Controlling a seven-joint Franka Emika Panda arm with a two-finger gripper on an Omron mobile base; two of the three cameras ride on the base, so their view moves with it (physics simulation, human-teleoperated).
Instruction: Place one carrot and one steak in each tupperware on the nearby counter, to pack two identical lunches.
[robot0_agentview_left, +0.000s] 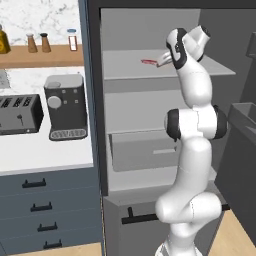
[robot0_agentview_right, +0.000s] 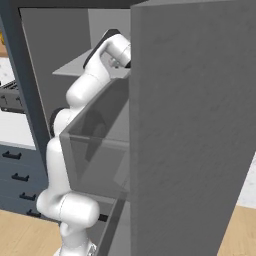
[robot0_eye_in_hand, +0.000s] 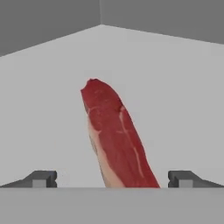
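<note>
While jaws gape, steak (robot0_eye_in_hand: 116, 135) lies alone on grey shelf (robot0_eye_in_hand: 175, 87).

No readable text (labels or signs) anywhere.

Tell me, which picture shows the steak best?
The hand view: the steak lies big and clear on the grey shelf, between the open gripper's fingertips. In the left base view it is a tiny red sliver beside the hand. In the right base view the arm covers that spot.
</note>
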